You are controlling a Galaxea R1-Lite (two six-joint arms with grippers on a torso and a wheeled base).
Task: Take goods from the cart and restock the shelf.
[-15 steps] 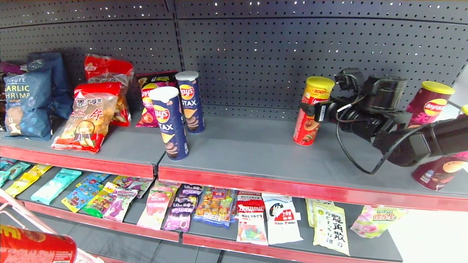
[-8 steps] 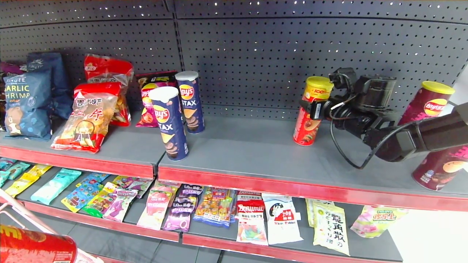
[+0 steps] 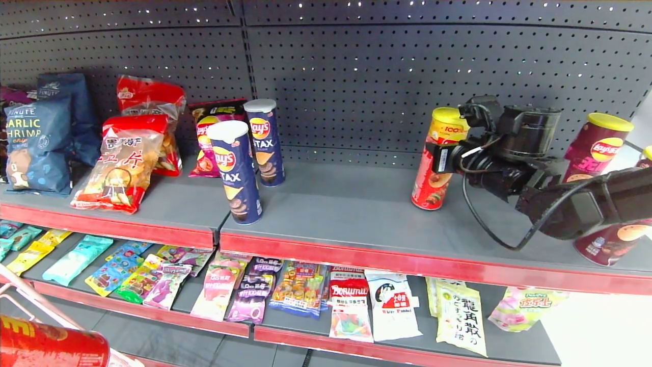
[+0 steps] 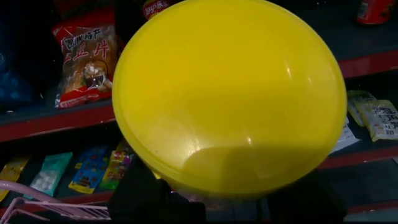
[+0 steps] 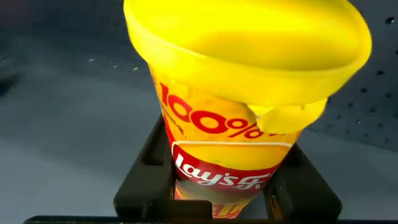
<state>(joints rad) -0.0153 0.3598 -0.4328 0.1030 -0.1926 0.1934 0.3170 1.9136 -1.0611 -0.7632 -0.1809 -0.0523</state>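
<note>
Much bare room lies on the upper shelf (image 3: 346, 204) between the two blue cans (image 3: 237, 173) at the left and the red can (image 3: 428, 186). At the right, the dark red cans (image 3: 596, 145) stand near the arm. The wall with holes (image 3: 356, 92) is close behind, and the red front edge (image 3: 356, 255) runs well in front. The right claw (image 3: 435, 155) is closed on the red can from the side, about at the middle of its height, with one finger on each side. The long axis of this can is nearly upright but tilted, and its yellow lid (image 3: 448, 116) leans to the right. Its bottom is at the shelf surface; whether it touches I cannot tell. Low at the left, the left claw (image 4: 227, 202) grips a second can (image 3: 51, 346), which lies about level.
</note>
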